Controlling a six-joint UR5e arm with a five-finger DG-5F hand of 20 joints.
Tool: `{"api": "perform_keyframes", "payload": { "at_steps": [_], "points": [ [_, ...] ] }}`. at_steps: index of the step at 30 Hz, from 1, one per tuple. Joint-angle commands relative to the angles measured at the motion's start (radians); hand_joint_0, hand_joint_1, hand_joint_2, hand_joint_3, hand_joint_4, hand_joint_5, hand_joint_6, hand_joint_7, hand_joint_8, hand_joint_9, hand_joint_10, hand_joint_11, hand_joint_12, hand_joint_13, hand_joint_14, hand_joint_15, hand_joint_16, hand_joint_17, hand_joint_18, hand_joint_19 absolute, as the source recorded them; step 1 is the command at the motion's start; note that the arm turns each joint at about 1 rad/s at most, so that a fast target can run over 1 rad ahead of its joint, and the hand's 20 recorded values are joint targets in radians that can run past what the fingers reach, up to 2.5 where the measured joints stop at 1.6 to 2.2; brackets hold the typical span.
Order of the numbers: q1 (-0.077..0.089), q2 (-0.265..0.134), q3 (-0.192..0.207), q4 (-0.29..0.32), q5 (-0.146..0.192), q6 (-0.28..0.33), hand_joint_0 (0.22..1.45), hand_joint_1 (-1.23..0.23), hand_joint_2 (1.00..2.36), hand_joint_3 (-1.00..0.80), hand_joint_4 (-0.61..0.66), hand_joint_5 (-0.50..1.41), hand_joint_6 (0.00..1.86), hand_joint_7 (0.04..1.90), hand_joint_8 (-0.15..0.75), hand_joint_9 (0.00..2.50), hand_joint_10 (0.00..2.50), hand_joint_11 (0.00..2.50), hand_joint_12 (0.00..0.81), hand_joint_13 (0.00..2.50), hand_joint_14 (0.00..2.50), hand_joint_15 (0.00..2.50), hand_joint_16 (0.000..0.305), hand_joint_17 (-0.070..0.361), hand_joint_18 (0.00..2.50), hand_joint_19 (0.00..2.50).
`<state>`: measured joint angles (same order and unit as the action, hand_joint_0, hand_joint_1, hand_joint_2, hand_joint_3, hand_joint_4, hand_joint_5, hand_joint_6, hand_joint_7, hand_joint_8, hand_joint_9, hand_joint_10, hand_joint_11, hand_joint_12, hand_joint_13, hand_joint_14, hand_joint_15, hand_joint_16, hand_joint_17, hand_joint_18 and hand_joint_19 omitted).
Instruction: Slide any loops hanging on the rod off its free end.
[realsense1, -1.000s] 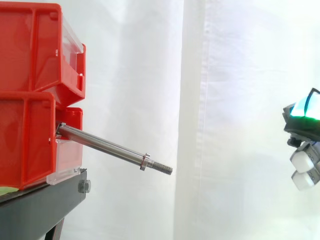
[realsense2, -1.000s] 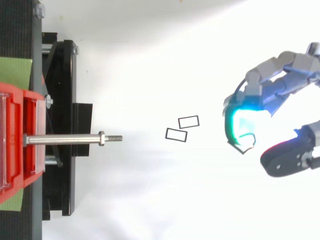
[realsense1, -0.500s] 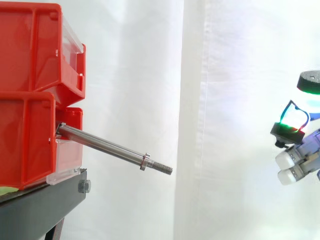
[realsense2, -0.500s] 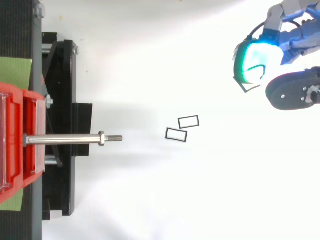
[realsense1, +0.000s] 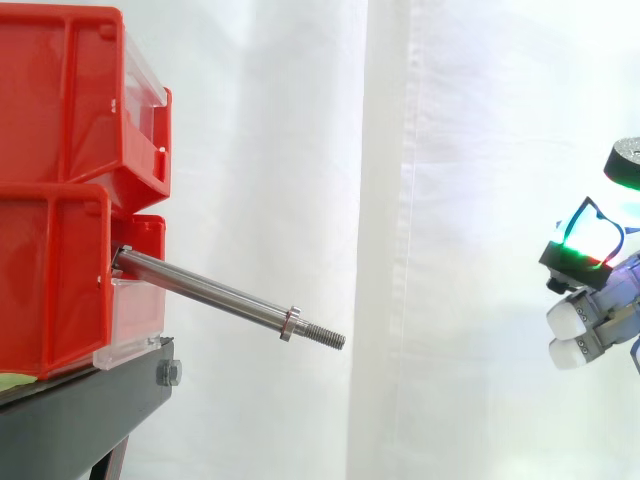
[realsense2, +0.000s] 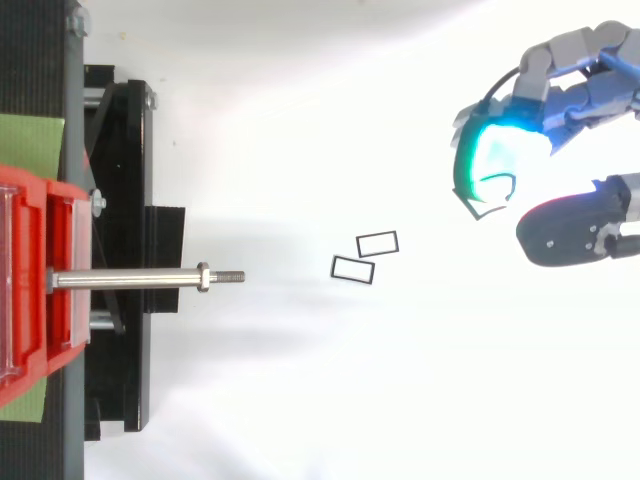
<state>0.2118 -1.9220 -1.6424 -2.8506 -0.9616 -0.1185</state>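
Now | fingers (realsense2: 490, 160) clasp black loop (realsense2: 488, 207) | rod (realsense2: 130, 279) well apart | two loose loops (realsense2: 352, 269) between

Nothing to read here: no print, numbers or signs on the bins (realsense1: 60, 150), the rod (realsense1: 210, 291), the stand (realsense1: 80, 410), the hand (realsense2: 570, 232), or the loop (realsense2: 482, 212) it pinches.
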Motion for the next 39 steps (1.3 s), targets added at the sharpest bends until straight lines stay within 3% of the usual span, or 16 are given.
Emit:
{"api": "perform_keyframes", "payload": {
  "at_steps": [1, 5, 12, 19, 39],
  "points": [
    [0.006, 0.0, -0.002, -0.006, -0.009, -0.009, 0.59, -0.81, 1.01, -0.2, -0.01, -0.07, 0.88, 1.08, 0.306, 0.75, 0.01, 0.17, 0.383, 0.66, 0.01, 0.24, 0.056, 0.125, 0.83, 0.4],
    [0.015, 0.0, -0.001, -0.003, -0.032, -0.052, 0.59, -0.82, 1.01, -0.2, -0.01, -0.07, 0.88, 1.08, 0.309, 0.75, 0.01, 0.16, 0.384, 0.67, 0.01, 0.24, 0.056, 0.125, 0.83, 0.4],
    [0.021, 0.001, -0.002, 0.03, -0.035, -0.089, 0.59, -0.81, 1.01, -0.19, -0.01, -0.07, 0.88, 1.09, 0.309, 0.76, 0.01, 0.17, 0.385, 0.67, 0.01, 0.25, 0.056, 0.125, 0.83, 0.39],
    [0.021, 0.001, -0.001, 0.023, -0.032, -0.156, 0.59, -0.82, 1.01, -0.19, -0.01, -0.07, 0.88, 1.07, 0.31, 0.76, 0.01, 0.18, 0.383, 0.67, 0.01, 0.24, 0.056, 0.125, 0.84, 0.39],
    [0.021, 0.001, -0.001, 0.022, -0.032, -0.165, 0.6, -0.82, 1.01, -0.2, -0.03, -0.07, 0.88, 1.09, 0.297, 0.74, 0.01, 0.19, 0.377, 0.62, 0.01, 0.23, 0.055, 0.123, 0.78, 0.38]
  ]
}}
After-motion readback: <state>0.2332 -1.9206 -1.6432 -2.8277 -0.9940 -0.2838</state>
